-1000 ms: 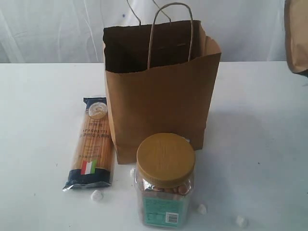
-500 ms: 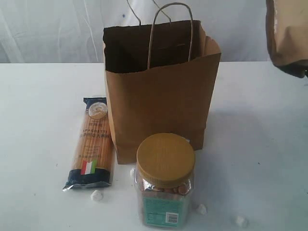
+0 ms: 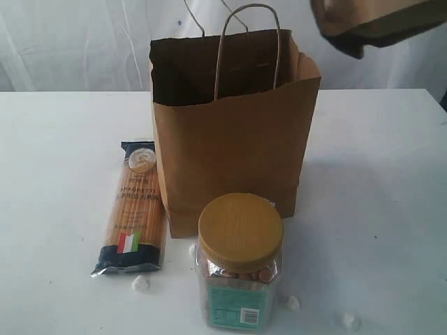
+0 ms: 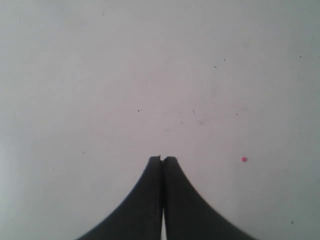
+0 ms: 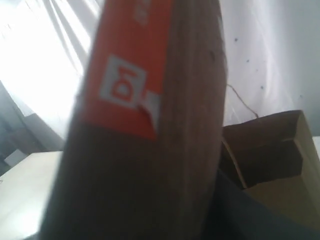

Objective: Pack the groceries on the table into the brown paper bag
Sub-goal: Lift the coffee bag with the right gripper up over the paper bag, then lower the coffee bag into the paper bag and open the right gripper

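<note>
The brown paper bag [image 3: 234, 146] stands open at the middle of the table [image 3: 377, 195]. The spaghetti packet [image 3: 134, 209] lies flat to its left. In front of the bag stands the yellow-lidded clear jar [image 3: 239, 262]. High at the upper right, just right of the bag's mouth, the brown orange-labelled pouch [image 3: 370, 21] hangs tilted in the air with my right gripper shut on it. That pouch [image 5: 150, 125] fills the right wrist view, with one dark finger [image 5: 245, 215] beside it and the bag's open top [image 5: 270, 150] beyond. My left gripper [image 4: 162, 159] is shut and empty over bare table [image 4: 150, 75].
Small white lumps [image 3: 140, 283] [image 3: 292, 303] [image 3: 349, 321] lie around the jar near the front edge. The bag's twisted handles [image 3: 248, 42] stick up above its rim. A white curtain hangs behind the table.
The pouch has moved left and upward from the right edge toward the bag's top, tipping toward horizontal. The bag, spaghetti and jar have not moved.
</note>
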Motion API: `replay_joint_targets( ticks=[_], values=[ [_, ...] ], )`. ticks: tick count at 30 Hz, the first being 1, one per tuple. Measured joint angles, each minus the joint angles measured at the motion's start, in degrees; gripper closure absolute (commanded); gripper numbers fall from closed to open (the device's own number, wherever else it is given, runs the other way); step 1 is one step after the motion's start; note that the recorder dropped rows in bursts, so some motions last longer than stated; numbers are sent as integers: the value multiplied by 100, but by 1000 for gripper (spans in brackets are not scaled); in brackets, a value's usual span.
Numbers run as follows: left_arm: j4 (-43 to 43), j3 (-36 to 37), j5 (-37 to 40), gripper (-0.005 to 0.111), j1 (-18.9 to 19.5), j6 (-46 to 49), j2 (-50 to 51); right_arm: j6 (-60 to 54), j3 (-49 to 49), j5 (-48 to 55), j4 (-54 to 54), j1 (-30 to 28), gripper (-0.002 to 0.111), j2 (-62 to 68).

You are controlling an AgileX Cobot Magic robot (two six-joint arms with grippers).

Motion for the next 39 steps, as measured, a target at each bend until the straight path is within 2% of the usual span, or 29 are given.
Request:
replay_joint_targets(
  ticks=[5,19,22,26,31,39],
  values=[
    [0,0,0,107,0,0,0,-480,-493,294,650,0,103,941],
    [0,0,0,107,0,0,0,-1095,-780,-1340,1111,0,103,1673],
    [0,0,0,107,0,0,0,-1708,-939,-1426,1111,0,103,2135],
    [0,0,0,107,-11,0,0,-2478,-1348,-928,1121,0,103,2871],
    [0,0,0,107,-64,0,0,-2893,-1890,-193,1156,5,103,3638],
    [0,0,0,107,-123,0,0,-3764,-2051,769,1192,5,103,4275]
  ],
)
